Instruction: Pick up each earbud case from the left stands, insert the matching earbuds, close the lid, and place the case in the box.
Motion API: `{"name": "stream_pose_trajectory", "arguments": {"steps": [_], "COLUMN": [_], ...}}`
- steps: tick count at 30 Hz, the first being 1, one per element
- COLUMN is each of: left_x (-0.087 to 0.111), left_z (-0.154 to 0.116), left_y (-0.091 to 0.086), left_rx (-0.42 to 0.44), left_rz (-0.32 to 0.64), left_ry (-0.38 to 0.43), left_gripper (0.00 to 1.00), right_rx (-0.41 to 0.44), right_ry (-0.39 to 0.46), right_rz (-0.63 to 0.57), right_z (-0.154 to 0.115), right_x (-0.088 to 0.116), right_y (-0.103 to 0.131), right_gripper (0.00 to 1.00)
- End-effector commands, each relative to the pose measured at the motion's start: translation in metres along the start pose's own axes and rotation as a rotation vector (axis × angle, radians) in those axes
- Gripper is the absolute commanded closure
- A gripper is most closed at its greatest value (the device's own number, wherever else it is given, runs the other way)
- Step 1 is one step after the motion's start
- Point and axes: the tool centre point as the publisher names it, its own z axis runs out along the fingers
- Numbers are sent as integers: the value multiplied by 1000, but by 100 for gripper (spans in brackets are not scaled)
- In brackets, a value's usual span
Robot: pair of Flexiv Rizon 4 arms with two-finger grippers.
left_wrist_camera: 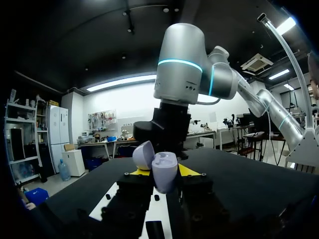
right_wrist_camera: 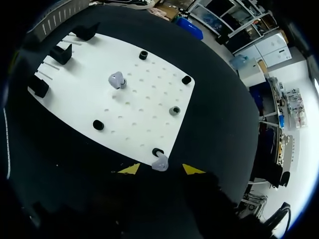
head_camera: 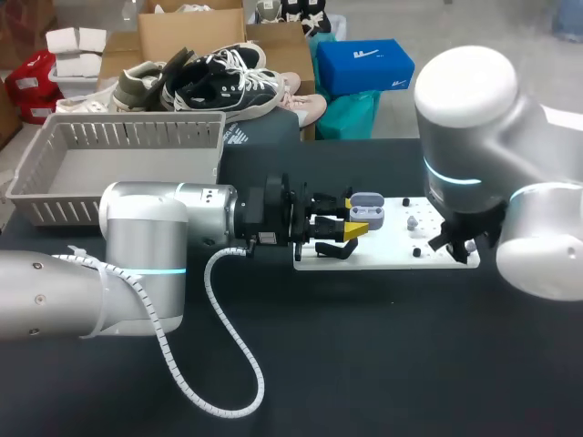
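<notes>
Black table [head_camera: 383, 364]. Grey slatted box [head_camera: 137, 137] sits at its far left, well apart from the case. White perforated board [right_wrist_camera: 144, 107] lies centre-right, with three black stands [right_wrist_camera: 60, 54] along one edge.

Left gripper [head_camera: 356, 220]: fingers pinch the lavender earbud case [left_wrist_camera: 163, 172] from both sides, lid open, over the board's left end.

Right gripper [right_wrist_camera: 160, 170]: fingers spread above the board. One earbud [right_wrist_camera: 160, 163] lies between the tips, touching neither, just beside a black peg [right_wrist_camera: 157, 151]. Second earbud [right_wrist_camera: 116, 79] sits mid-board.
</notes>
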Motion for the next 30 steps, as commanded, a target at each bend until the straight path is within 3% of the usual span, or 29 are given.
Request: {"name": "stream_pose_trajectory", "arguments": {"steps": [1,25,30], "left_x": [2,2,2], "left_z": [0,0,0], "left_y": [1,1,1], "left_rx": [3,3,3], "left_rz": [1,1,1], "left_ry": [-4,-4,-4], "left_gripper": [100,100,100], "right_rx": [0,-7,-11], "right_ry": [1,5,6], "right_rz": [6,10,9], "right_z": [2,6,6], "right_x": [-2,-3,-2], "right_y": [1,-1,-1], "right_gripper": [57,71,88]}}
